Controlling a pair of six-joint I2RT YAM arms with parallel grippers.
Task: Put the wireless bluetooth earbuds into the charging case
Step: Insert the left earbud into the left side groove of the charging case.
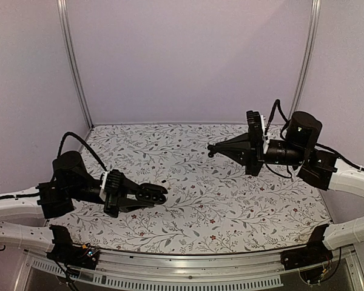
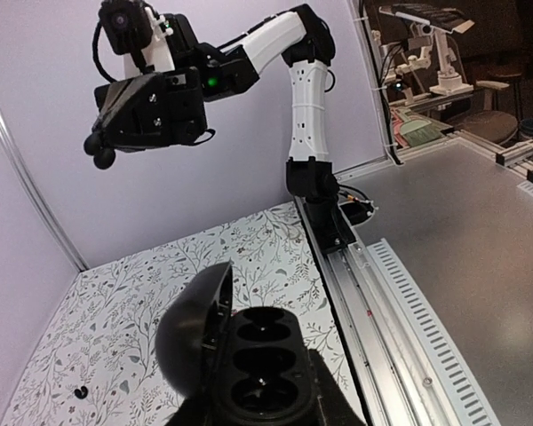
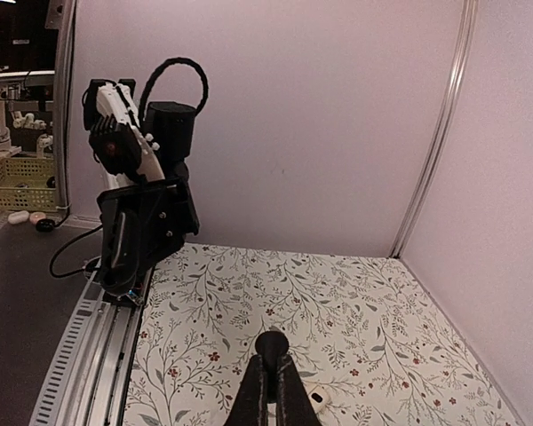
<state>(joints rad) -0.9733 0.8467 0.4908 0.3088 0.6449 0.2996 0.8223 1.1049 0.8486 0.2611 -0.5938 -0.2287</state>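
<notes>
My right fingers pinch one earbud at their tips, high above the table. My left fingers clamp the case with its lid open and wells up, ready to receive it. The other earbud lies on the table.

The left arm is stretched high over the worktop from the left, with the left gripper pointed to the right. Its jaws are closed on the open charging case. The right arm is raised higher and bent at the elbow. The right gripper is pointed left, clear of the worktop. Its fingers are pressed together, with an earbud pinched at their tips. The two grippers are set well apart.
</notes>
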